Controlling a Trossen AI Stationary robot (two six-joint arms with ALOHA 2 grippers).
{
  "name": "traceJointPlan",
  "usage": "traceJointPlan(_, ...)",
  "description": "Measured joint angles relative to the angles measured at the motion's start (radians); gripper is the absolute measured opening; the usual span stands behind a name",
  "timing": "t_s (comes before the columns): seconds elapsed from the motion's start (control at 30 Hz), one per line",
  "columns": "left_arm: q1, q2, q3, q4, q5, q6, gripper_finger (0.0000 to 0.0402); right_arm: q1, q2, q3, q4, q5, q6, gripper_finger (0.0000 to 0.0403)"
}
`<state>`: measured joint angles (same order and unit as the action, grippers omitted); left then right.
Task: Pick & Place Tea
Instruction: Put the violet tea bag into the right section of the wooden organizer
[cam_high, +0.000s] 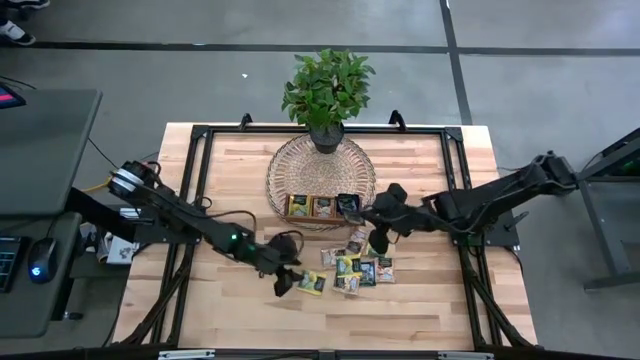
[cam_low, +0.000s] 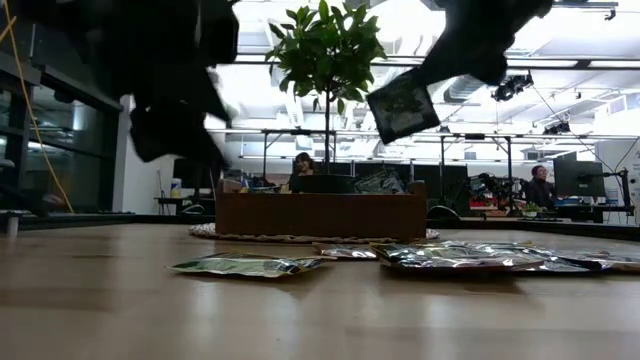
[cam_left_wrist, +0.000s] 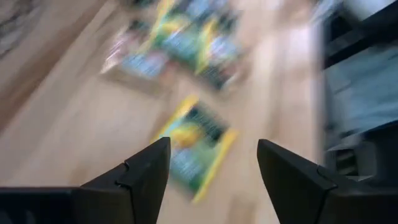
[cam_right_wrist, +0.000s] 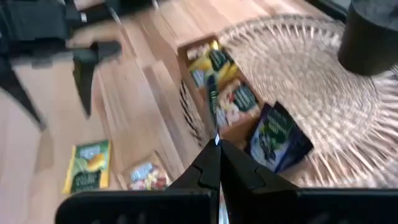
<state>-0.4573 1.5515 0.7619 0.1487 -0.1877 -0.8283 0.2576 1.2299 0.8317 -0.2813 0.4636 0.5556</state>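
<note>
yellow-green sachet (cam_left_wrist: 194, 148) lies flat on the table (cam_high: 420, 310), apart from the loose pile (cam_high: 357, 265). my left gripper (cam_left_wrist: 211, 180) hovers over it, jaws open and empty. best to drop straight, pinch one edge. my right gripper (cam_right_wrist: 216, 163), closed on a dark sachet (cam_low: 402, 104), hangs above the tray (cam_high: 322, 206).

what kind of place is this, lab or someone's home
Most likely a robotics lab or open workshop: the wooden table stands on a concrete floor, and the low view shows a person at a monitor beneath exposed ceiling lights.
</note>
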Motion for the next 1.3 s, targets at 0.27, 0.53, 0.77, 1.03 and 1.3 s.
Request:
traceJointPlan(0.27, 0.006, -0.045, -0.170, 0.413, -0.013, -0.034, 0.0238, -0.128, -0.044, -0.199, 0.295, -0.101, -0.067, 0.0000)
traceJointPlan(0.53, 0.025, -0.046, -0.184, 0.492, -0.037, -0.043, 0.0238, -0.277, -0.009, -0.242, 0.389, -0.251, -0.158, 0.0000)
traceJointPlan(0.77, 0.059, -0.046, -0.183, 0.504, -0.039, -0.042, 0.0238, -0.367, 0.045, -0.241, 0.428, -0.370, -0.213, 0.0000)
traceJointPlan(1.03, 0.074, -0.046, -0.183, 0.508, -0.039, -0.042, 0.0238, -0.382, 0.132, -0.242, 0.428, -0.407, -0.224, 0.0000)
traceJointPlan(1.3, 0.071, -0.046, -0.183, 0.506, -0.040, -0.045, 0.0238, -0.382, 0.174, -0.242, 0.432, -0.332, -0.216, 0.0000)
